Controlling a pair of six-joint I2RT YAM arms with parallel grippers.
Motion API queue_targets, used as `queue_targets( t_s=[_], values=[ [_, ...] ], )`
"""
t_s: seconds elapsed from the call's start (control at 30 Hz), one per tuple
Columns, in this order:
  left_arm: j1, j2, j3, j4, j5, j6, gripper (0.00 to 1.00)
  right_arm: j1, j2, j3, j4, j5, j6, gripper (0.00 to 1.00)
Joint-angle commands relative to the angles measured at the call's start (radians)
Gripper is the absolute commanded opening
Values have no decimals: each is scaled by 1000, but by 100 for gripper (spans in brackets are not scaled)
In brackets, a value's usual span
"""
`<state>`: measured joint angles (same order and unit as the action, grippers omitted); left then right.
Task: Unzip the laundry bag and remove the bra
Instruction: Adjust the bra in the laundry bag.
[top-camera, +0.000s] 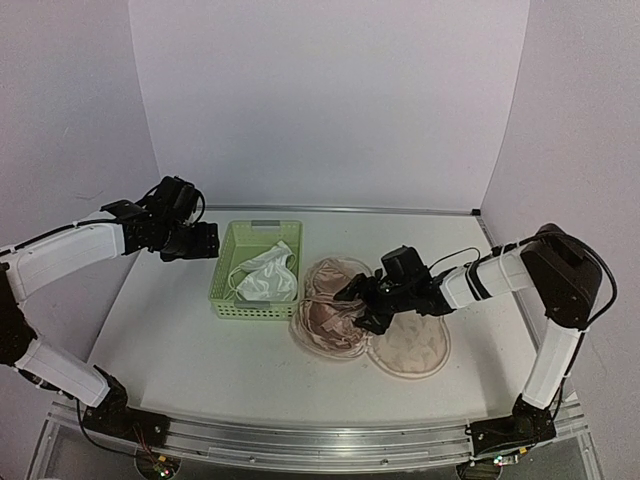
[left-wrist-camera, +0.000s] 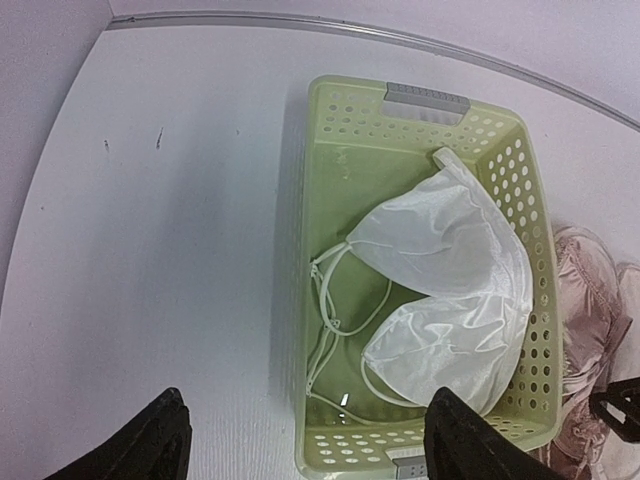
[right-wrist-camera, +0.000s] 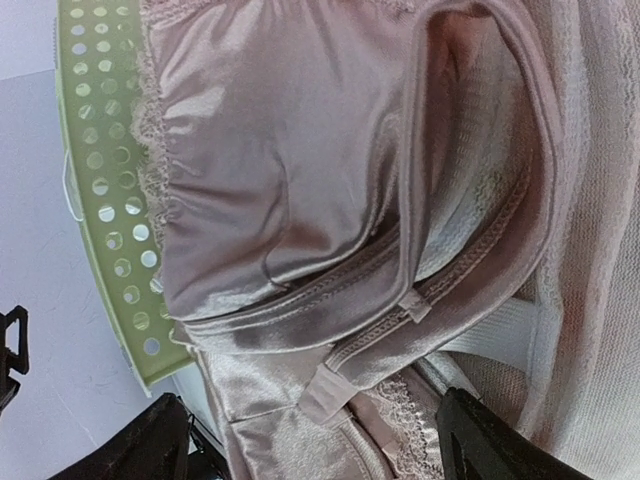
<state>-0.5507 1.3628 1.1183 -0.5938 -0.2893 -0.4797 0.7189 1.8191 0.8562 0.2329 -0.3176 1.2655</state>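
The laundry bag (top-camera: 412, 347) lies open on the table right of the basket, its beige knit lining (right-wrist-camera: 590, 250) showing in the right wrist view. A pink satin bra (top-camera: 325, 305) (right-wrist-camera: 280, 170) with lace trim rests on the bag's left lobe, against the basket. My right gripper (top-camera: 358, 300) (right-wrist-camera: 320, 450) hovers open just over this bra, one finger on each side of its band, holding nothing. A white bra (top-camera: 265, 275) (left-wrist-camera: 450, 290) lies inside the basket. My left gripper (top-camera: 195, 242) (left-wrist-camera: 305, 445) hangs open and empty above the basket's left wall.
The light green slotted basket (top-camera: 222, 270) (left-wrist-camera: 297, 300) (right-wrist-camera: 100, 200) stands left of centre. White walls close the table at the back and both sides. In the left wrist view the pink bra (left-wrist-camera: 585, 300) touches the basket's right wall.
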Motion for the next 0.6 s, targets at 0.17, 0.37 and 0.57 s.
queue_targets(
  t_s=[0.17,0.37,0.57],
  values=[
    [5,-9,43,19,-4,-2,80,7,39,89,29,25,0,84],
    [5,-16,37,19,-7,-2,80,7,35,123,28,40,-2,82],
    [5,-28,28,19,-10,-1,80,7,86,152,29,49,4,81]
  ],
)
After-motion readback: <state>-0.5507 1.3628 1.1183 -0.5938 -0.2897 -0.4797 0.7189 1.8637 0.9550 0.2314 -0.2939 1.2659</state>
